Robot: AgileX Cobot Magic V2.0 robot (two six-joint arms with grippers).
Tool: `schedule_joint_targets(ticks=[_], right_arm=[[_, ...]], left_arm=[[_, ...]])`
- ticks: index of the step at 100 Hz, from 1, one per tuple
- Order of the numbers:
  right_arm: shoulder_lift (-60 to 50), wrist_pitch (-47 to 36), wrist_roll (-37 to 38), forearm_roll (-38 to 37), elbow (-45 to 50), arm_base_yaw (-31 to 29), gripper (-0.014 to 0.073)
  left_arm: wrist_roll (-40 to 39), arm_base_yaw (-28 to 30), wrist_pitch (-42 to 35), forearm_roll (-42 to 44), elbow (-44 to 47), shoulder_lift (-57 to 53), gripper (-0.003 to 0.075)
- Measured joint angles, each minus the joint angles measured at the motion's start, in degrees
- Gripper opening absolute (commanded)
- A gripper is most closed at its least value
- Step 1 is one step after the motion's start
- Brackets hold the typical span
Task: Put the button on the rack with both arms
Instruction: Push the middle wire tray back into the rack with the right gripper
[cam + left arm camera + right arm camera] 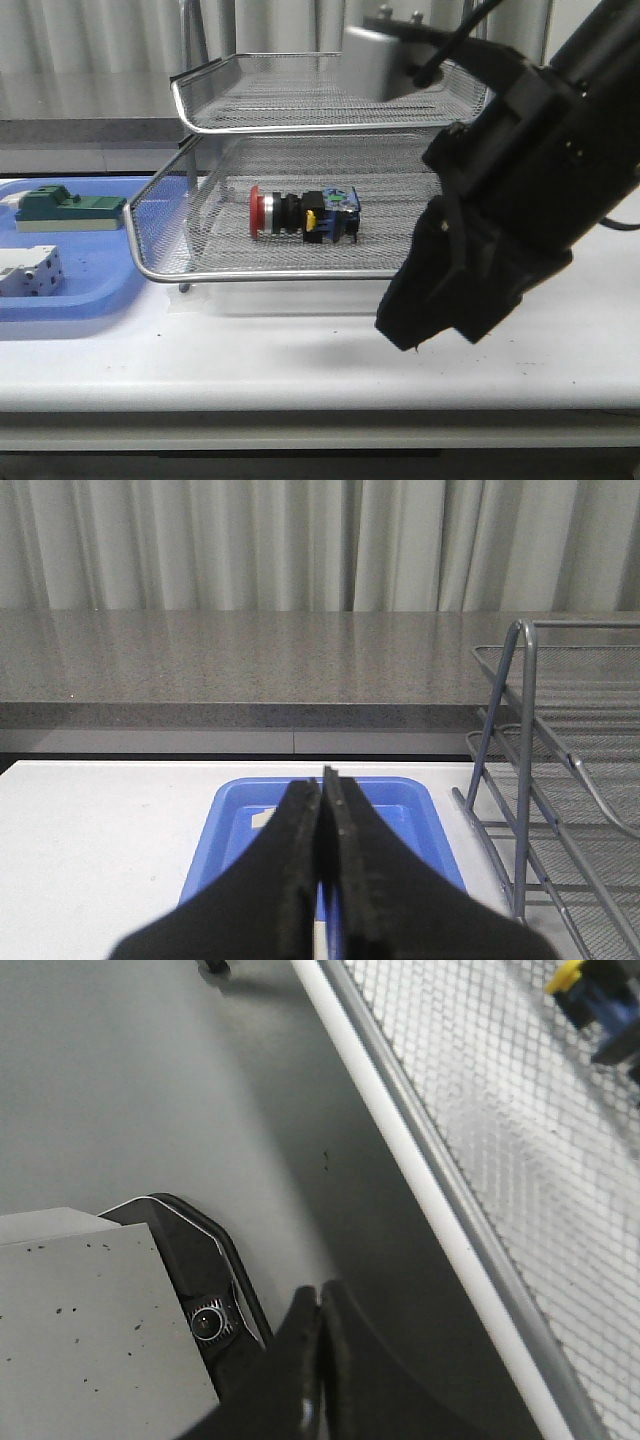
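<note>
Button [303, 214] lies on its side in the pulled-out lower tray of the rack [300, 271], red head to the robot's left, yellow and blue rear block to the right, roughly mid-tray and free of both arms. So the placing looks done; the step in hand is probably clearing off or sliding the tray back in (a judgement, nothing shows which). To do it well: keep the right arm [510, 190] above the tray's front rim while it pulls away, since it hangs just in front of the tray's right corner and a knock there could roll the button; if the tray gets pushed, push on the rim squarely and slowly so the button does not slide on the mesh. Right end effector [320, 1360] has its fingers pressed together, nothing between them, above the desk [150, 1080] just outside the tray rim. Left end effector [322, 870] is also closed on nothing, over the blue tray [420, 800]. Front view gives the whole button, the upper tier, plus a green block [70, 208] and a white terminal block [30, 272] on the blue tray, but the left end effector is out of frame there. Left wrist view adds the rack's side frame. Right wrist view catches only the button's yellow and blue end at its corner.
</note>
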Motion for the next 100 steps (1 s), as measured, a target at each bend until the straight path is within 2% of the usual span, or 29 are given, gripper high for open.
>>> schedule_joint_targets(ticks=[38,74,100], right_arm=[[5.02,-9.53,-0.32,-1.2,-0.34,0.23,-0.0069],[11.21,-9.02,-0.48,-3.44,-9.5,0.12,-0.0069],[15.68,-8.4,-0.48,-3.51,-16.47,-4.31,-0.0069]], left_arm=[[0.0,0.0,0.0,0.0,0.0,0.0,-0.002],[0.0,0.0,0.0,0.0,0.0,0.0,-0.002],[0.0,0.0,0.0,0.0,0.0,0.0,-0.002]])
